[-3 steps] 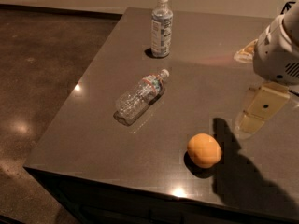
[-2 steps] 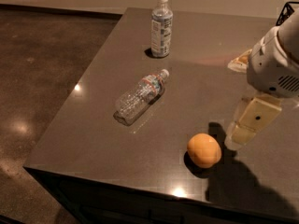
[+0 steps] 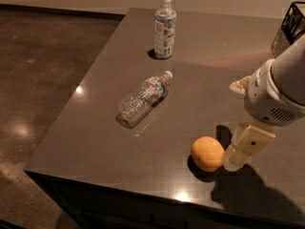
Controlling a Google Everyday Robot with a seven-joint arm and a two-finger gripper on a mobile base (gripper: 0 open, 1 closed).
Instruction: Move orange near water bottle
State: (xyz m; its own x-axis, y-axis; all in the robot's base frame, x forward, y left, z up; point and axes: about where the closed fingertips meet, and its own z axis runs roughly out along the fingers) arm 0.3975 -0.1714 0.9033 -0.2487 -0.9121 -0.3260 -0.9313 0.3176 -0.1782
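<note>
Just left of the gripper [image 3: 237,155], which hangs low over the table [image 3: 95,142], sits the orange [image 3: 207,153], close beside it. The gripper is released, wide open. Farther left and beyond, well apart, the water bottle [image 3: 143,97] lies on its side.

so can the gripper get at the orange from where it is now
Probably yes. The gripper hangs low, right beside the orange, with nothing between them. The water bottle lies well apart from both, and the upright bottle stands farther back on the table.
</note>
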